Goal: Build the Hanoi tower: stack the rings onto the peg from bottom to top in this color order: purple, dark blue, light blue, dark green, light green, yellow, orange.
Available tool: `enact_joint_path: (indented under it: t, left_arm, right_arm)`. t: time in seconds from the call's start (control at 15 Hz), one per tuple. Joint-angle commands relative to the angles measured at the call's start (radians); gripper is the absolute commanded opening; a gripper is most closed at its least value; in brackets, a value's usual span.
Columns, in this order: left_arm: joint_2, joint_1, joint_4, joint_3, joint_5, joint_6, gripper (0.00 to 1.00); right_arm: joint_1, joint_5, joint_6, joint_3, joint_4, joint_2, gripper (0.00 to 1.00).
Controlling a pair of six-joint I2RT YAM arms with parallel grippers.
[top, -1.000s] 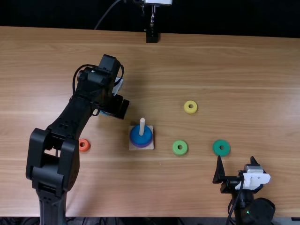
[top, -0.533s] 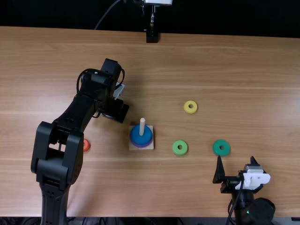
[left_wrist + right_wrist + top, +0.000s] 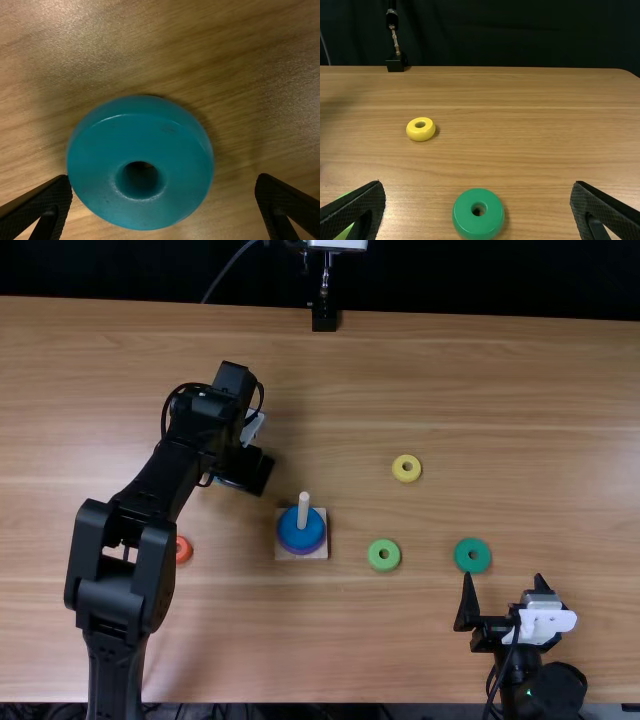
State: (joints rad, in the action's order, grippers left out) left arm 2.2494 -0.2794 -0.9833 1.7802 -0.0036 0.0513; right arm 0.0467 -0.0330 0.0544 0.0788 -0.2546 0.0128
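Observation:
My left gripper (image 3: 246,470) hangs low left of the peg's square base (image 3: 319,552). The left wrist view has this gripper (image 3: 162,187) open over the light blue ring (image 3: 142,215), which lies flat and nearer one finger. On the peg (image 3: 303,508) the dark blue ring (image 3: 301,536) rests over the purple ring (image 3: 302,551). Still at the lower right, my right gripper (image 3: 504,585) is open; in the right wrist view, the gripper (image 3: 478,187) faces the dark green ring (image 3: 470,224). Loose too are the light green (image 3: 384,555), yellow (image 3: 407,468) and orange rings (image 3: 184,549).
The left arm (image 3: 120,570) spans the table's left side and partly covers the orange ring. Beyond the far table edge (image 3: 480,316) hangs a dark curtain. A small black stand (image 3: 324,318) is at that edge.
The left gripper has dipped a little toward the table's near side, then moved slightly back. Its arm has shifted right, covering more of the orange ring. The right arm and the peg's rings are unmoved.

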Motion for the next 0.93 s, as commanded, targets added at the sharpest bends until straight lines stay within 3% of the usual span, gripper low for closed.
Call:
enact_joint_path:
  t: [0.0,0.53,0.6,0.73,0.8,0.87]
  left_arm:
    - [0.029,0.011,0.004,0.031,0.004,0.011,1.00]
    - [0.067,0.017,0.032,0.073,0.005,0.011,1.00]
    - [0.067,0.017,0.032,0.073,0.005,0.011,0.85]
    - [0.067,0.017,0.030,0.071,0.022,0.011,0.23]
    - [0.068,0.019,0.030,0.067,0.051,0.011,0.03]
    - [0.068,0.026,0.032,0.065,0.081,0.011,0.00]
  right_arm:
    - [0.008,-0.002,0.005,-0.062,-0.070,-0.013,1.00]
    - [0.008,-0.002,0.005,-0.062,-0.070,-0.013,1.00]
    - [0.008,-0.002,0.005,-0.062,-0.070,-0.013,1.00]
    - [0.008,-0.002,0.005,-0.062,-0.070,-0.013,1.00]
    - [0.008,0.000,0.005,-0.062,-0.070,-0.013,1.00]
    - [0.008,-0.002,0.005,-0.062,-0.070,-0.013,1.00]
